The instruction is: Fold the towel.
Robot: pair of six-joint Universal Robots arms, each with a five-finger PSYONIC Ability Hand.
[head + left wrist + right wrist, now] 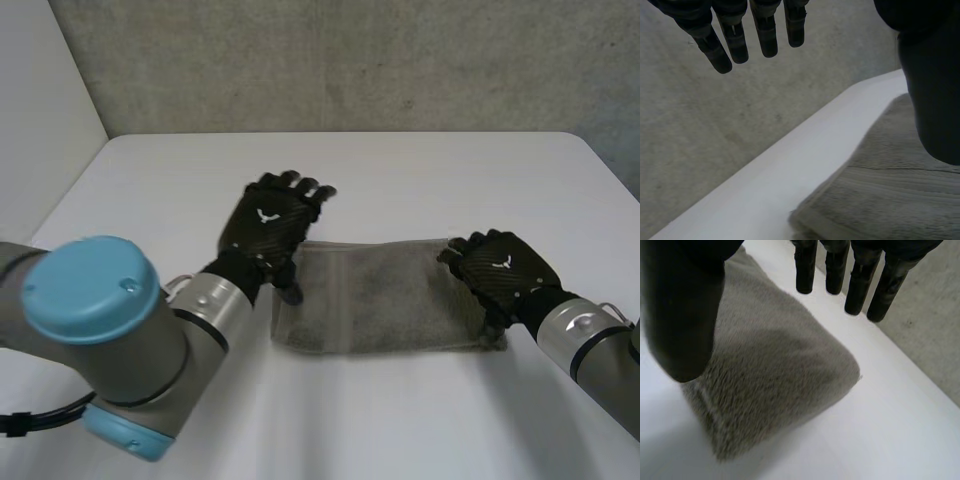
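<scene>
Concrete wall (350,60) behind white table (400,180) | grey towel (380,295) lies flat as a long strip mid-table | left hand (268,222) over its left end, fingers straight, holding nothing | right hand (500,268) over its right end, fingers straight, holding nothing | whether either thumb touches the cloth cannot be told

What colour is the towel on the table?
The towel is plain grey, clearest in the right wrist view.
</scene>
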